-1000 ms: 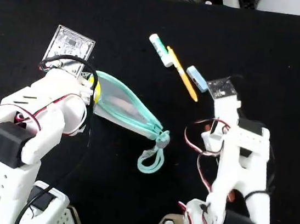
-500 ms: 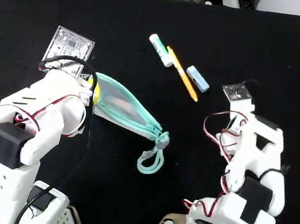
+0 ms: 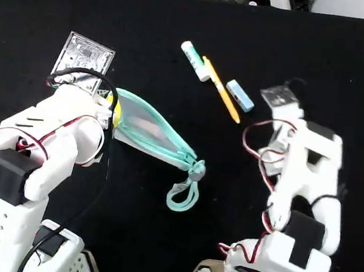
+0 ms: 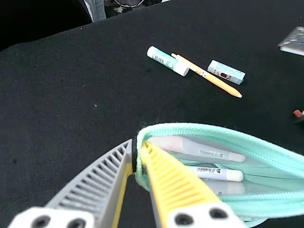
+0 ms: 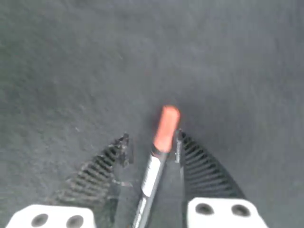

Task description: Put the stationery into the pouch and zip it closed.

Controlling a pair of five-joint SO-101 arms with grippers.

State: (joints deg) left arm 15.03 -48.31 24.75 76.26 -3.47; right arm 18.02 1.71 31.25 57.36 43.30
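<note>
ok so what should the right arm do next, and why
Probably close the right gripper on the red-capped pen, then carry it over to the pouch: the left gripper pinches its rim, the mouth is open, and pens already lie inside.

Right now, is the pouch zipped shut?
No, the pouch gapes open along its top, and pens show inside it.

Bare table lies between pouch and pencil
</note>
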